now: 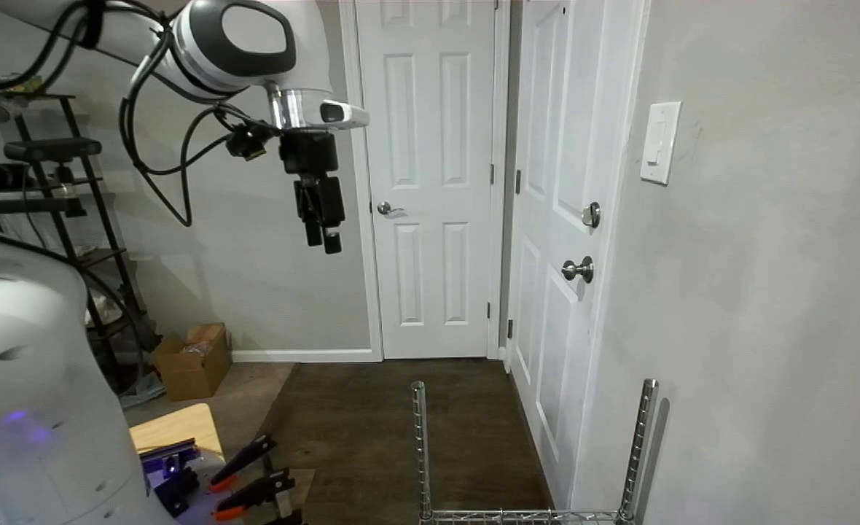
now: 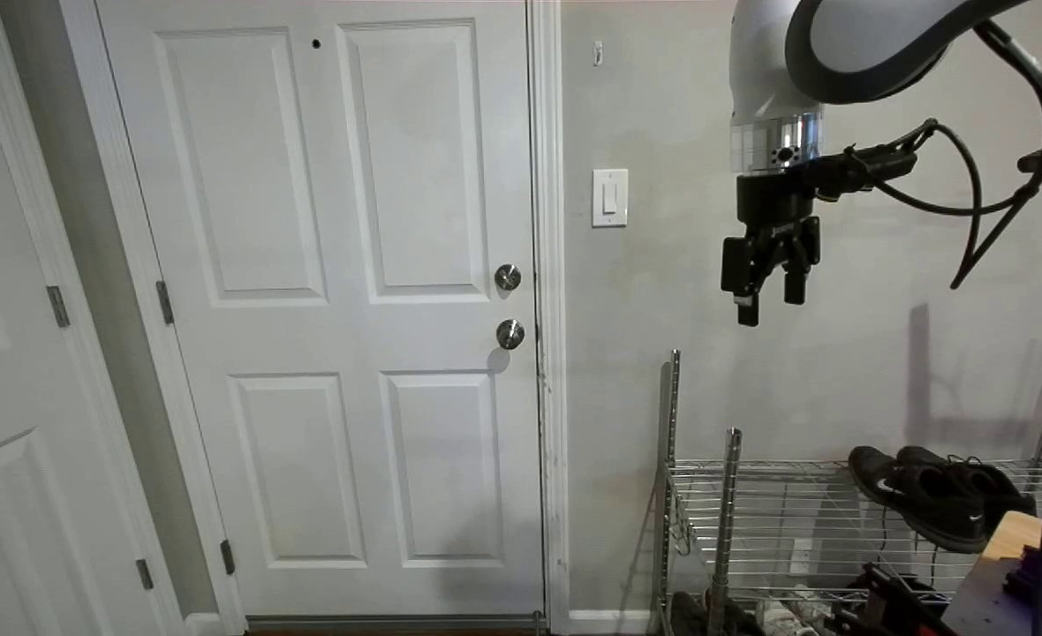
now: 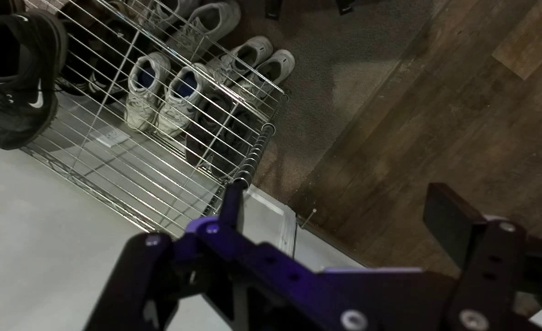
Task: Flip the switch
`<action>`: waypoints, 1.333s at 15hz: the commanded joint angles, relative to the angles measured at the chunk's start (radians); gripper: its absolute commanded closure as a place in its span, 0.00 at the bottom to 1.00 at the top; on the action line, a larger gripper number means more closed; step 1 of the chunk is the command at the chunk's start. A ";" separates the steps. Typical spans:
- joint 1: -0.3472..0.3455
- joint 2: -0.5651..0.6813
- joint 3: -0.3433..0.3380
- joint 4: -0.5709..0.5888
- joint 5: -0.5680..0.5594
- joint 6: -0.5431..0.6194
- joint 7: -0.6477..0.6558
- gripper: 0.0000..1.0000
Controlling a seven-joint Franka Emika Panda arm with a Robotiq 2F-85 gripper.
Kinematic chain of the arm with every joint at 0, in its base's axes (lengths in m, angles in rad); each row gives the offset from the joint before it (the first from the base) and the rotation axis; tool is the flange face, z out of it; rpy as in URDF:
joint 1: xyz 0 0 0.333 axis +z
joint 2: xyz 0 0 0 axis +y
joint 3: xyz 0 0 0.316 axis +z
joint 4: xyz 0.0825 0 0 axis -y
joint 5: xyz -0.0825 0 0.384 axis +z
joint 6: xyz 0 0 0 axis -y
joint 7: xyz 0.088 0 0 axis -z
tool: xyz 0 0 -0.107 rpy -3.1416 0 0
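The switch point(image 1: 662, 144) is a small white upright plate with a paddle on the grey wall, right of the door. It also shows in an exterior view point(image 2: 609, 198). Whether its paddle is tipped up or down I cannot tell. My gripper point(image 2: 772, 305) points down, open and empty, to the right of the switch and with its fingertips lower than it. In an exterior view my gripper point(image 1: 323, 244) hangs in the air well left of the switch. In the wrist view the fingers point(image 3: 340, 209) are spread wide with nothing between them. The switch is out of the wrist view.
A wire shoe rack point(image 2: 804, 512) with upright metal posts stands against the wall below the gripper, with black shoes point(image 2: 927, 495) on top. A white door point(image 2: 433, 344) with round knobs point(image 2: 509, 334) is beside the switch. A cardboard box point(image 1: 195, 361) sits on the floor.
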 commanded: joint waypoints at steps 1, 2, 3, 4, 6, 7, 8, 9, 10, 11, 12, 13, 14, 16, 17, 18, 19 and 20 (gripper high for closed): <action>-0.012 0.046 -0.035 0.020 -0.024 0.044 -0.028 0.00; -0.011 0.059 -0.047 0.025 -0.021 0.064 -0.037 0.00; -0.008 0.066 -0.053 0.026 -0.021 0.077 -0.045 0.00; 0.004 0.076 -0.064 0.025 -0.011 0.091 -0.067 0.00; 0.003 0.102 -0.077 0.031 -0.024 0.130 -0.097 0.26; -0.010 0.120 -0.076 0.038 -0.047 0.158 -0.102 0.33; -0.018 0.139 -0.083 0.043 -0.068 0.192 -0.117 0.40; -0.027 0.152 -0.086 0.047 -0.092 0.221 -0.115 0.46; -0.043 0.172 -0.093 0.054 -0.124 0.254 -0.110 0.53; -0.057 0.188 -0.097 0.058 -0.154 0.283 -0.101 0.59; -0.072 0.208 -0.109 0.064 -0.179 0.317 -0.101 0.66; -0.085 0.228 -0.116 0.070 -0.205 0.347 -0.099 0.72; -0.104 0.253 -0.124 0.079 -0.236 0.383 -0.095 0.78; -0.134 0.300 -0.137 0.100 -0.289 0.455 -0.086 0.91; -0.149 0.320 -0.138 0.110 -0.320 0.488 -0.075 0.95; -0.170 0.343 -0.133 0.120 -0.371 0.544 -0.058 0.96; -0.187 0.363 -0.128 0.133 -0.418 0.586 -0.040 0.99; -0.206 0.386 -0.118 0.147 -0.471 0.627 -0.012 0.99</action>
